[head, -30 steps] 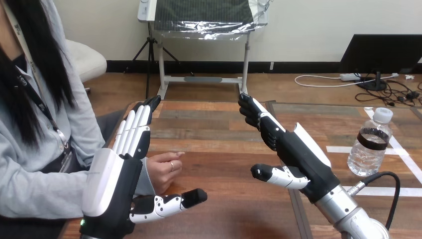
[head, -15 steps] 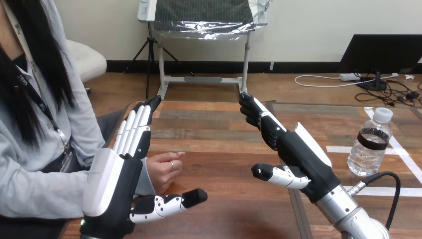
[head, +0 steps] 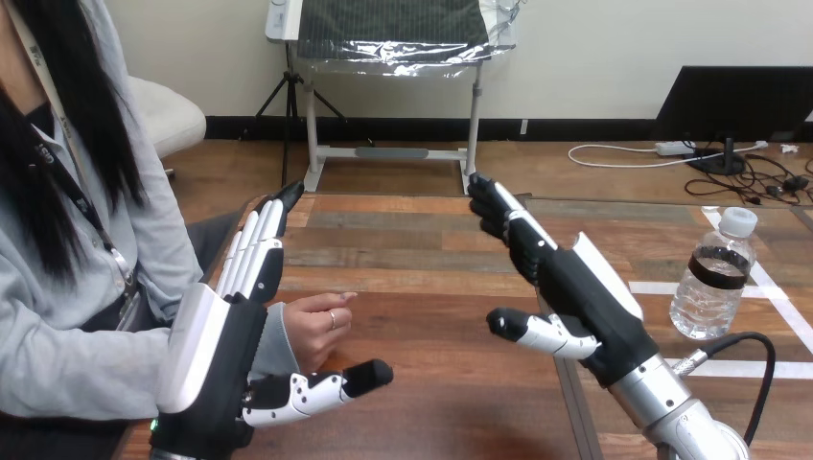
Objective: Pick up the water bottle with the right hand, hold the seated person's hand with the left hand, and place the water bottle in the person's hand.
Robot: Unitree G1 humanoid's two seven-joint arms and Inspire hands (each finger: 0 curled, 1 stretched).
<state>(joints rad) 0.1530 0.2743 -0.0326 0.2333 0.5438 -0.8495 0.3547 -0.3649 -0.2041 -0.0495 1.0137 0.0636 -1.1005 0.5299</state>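
Our left hand (head: 209,350) stands with fingers straight and thumb out. The person's hand (head: 314,328) is just beside its palm, unclasped. Our right hand (head: 578,299) is likewise spread and empty, and the water bottle (head: 711,278) stands upright on the surface (head: 422,251) off to its right. We judge a careless sideways reach could topple the bottle.

The robot's 2 hands: the left hand (head: 206,355) carries a broad white shell on its black back, and its white-backed fingers (head: 251,251) end in black tips. The right hand (head: 585,297) is mostly black. Its thumb (head: 537,331) is white with a black tip, and behind the hand is a silver forearm (head: 662,407).
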